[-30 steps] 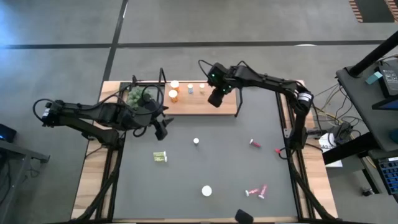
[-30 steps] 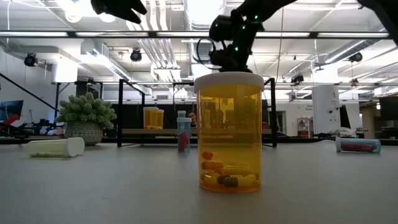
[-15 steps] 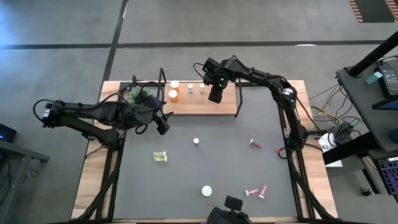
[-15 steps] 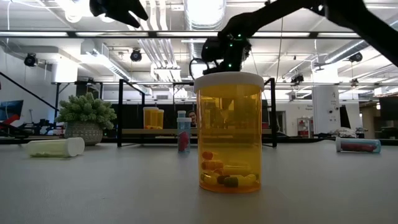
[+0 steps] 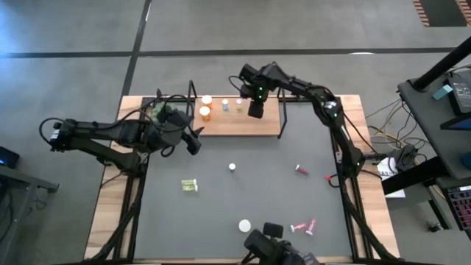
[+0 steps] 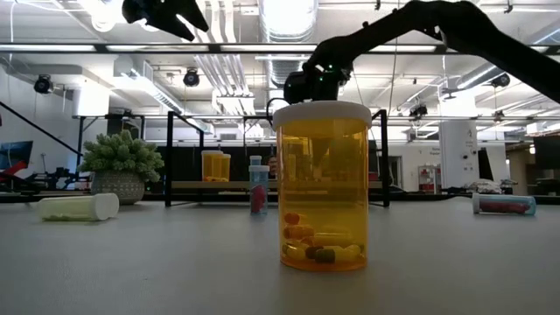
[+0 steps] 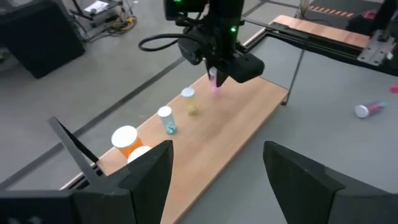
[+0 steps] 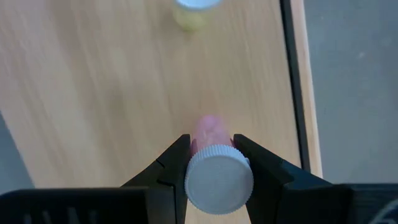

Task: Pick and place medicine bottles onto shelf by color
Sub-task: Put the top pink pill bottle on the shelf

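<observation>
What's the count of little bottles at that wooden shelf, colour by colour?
Orange bottles: 2
Bluish-white bottle: 1
Yellow bottle: 1
Pink bottle, in the right gripper jaws over the shelf: 1
Total: 5

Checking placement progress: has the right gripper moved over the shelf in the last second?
Yes. In the high view the right gripper, shut on a pink bottle, has shifted slightly toward the shelf's far edge, closer to the row of standing bottles.
</observation>
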Controlling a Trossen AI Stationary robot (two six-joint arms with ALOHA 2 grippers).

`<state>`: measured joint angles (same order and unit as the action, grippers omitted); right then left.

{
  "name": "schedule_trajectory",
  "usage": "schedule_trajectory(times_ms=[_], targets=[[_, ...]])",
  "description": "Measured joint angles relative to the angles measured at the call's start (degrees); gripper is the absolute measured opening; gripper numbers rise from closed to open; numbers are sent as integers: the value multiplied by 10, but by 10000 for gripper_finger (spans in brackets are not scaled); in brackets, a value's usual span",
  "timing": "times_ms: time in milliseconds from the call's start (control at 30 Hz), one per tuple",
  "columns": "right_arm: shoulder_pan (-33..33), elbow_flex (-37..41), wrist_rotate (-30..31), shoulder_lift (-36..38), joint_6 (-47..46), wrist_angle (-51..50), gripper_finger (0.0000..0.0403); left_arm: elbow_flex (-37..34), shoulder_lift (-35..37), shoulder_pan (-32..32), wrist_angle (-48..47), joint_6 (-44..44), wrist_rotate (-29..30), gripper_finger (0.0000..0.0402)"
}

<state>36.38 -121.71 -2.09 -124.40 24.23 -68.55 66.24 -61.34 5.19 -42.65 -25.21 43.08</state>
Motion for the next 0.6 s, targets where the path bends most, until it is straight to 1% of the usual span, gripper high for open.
schedule_trajectory(times_ms=[267,433,600], targets=[[6,1,-1,0,3,0,105,0,-1,-1,0,0,17,234],[5,1,-29,-3,6,2,105,0,-1,-1,0,0,19,234],[5,1,-29,-3,12,6,105,0,-1,-2,0,0,19,234]])
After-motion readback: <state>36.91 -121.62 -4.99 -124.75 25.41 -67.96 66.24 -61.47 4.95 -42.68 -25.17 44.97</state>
